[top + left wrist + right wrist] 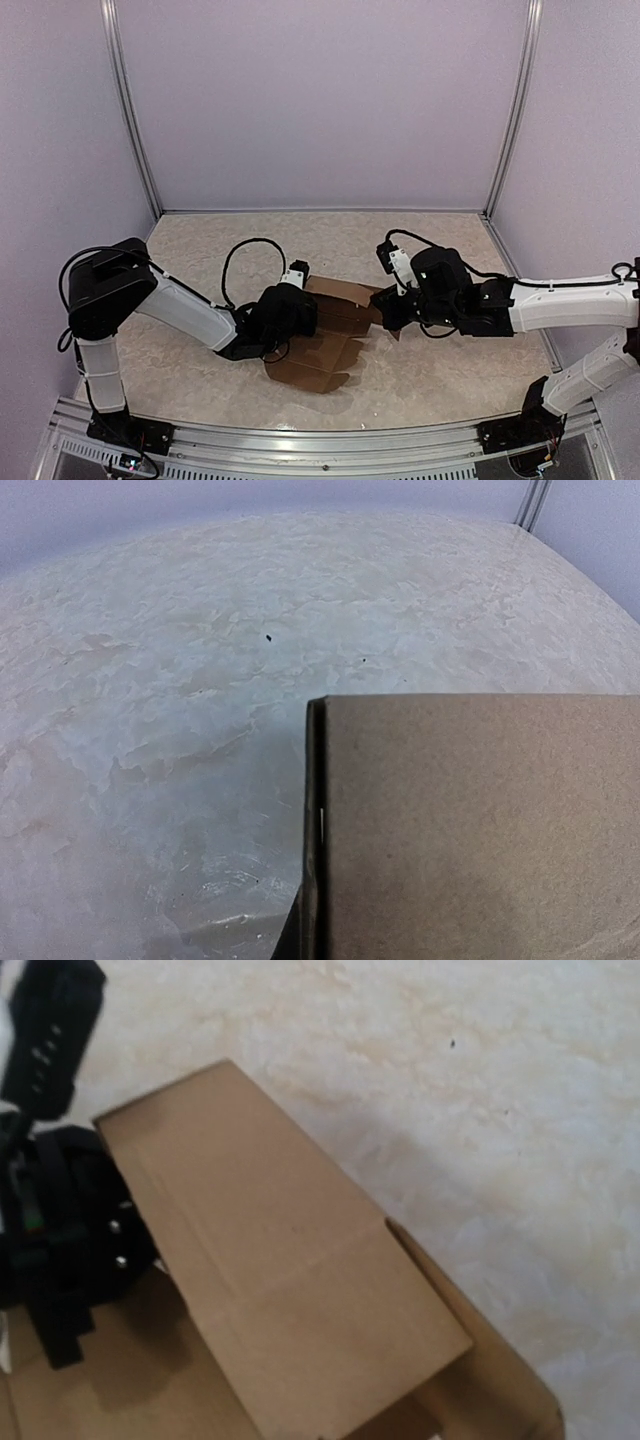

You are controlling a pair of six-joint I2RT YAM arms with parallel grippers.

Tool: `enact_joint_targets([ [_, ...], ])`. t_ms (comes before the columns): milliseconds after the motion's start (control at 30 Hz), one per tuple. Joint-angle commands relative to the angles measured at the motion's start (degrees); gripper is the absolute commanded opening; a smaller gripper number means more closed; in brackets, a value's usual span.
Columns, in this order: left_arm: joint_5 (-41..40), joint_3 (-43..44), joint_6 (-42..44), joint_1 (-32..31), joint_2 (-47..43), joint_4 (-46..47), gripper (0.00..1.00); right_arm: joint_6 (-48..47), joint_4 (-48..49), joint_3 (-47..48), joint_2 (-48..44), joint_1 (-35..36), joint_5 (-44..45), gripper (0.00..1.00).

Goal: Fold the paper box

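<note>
The paper box is a partly folded brown cardboard sheet with flaps, lying between the two arms in the top view. My left gripper rests low over its left part; a brown panel stands close in front of the left wrist camera and hides the fingers, which are shut. The right wrist view shows that black gripper behind a raised flap. My right gripper is at the sheet's right edge, shut on that lifted flap; its own fingers are hidden under the cardboard.
The sheet lies on a pale mottled table enclosed by white walls with metal posts at the back corners. An aluminium rail with both arm bases runs along the near edge. Cables loop above each wrist.
</note>
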Motion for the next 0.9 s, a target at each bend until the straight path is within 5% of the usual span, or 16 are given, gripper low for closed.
enact_joint_targets([
  [0, -0.78, 1.11, -2.62, -0.70, -1.94, -4.36, 0.00, 0.43, -0.75, 2.14, 1.98, -0.52, -0.43, 0.00],
  [867, 4.14, 7.04, -7.74, -0.98, -2.14, -15.84, 0.00, 2.06, 4.62, 5.98, 13.25, -0.70, -1.62, 0.00],
])
